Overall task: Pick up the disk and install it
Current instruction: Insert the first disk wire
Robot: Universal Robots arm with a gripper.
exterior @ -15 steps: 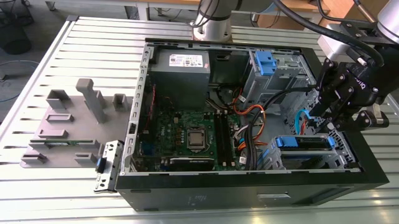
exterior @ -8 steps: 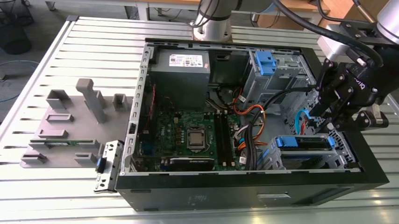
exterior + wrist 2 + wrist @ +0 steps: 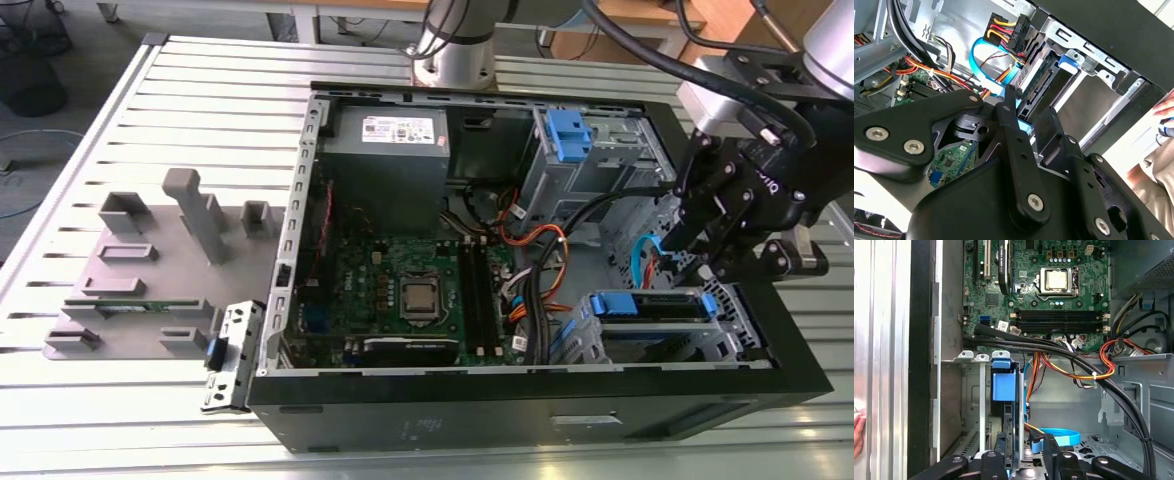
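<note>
While the open computer case (image 3: 534, 400) is lying on the worktop (image 3: 174, 120), the pincer (image 3: 1024, 460) is open around the disk (image 3: 1004, 390), standing edgewise in its drive bay.

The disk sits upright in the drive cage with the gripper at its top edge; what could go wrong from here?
1. The disk stands in a narrow slot of the drive cage; a slight tilt could jam its blue carrier against the cage walls.
2. A blue data cable and orange and black wires run close beside the slot, so the gripper could snag or pinch them.
3. A person's hand is near the open case, within the arm's working area.
</note>
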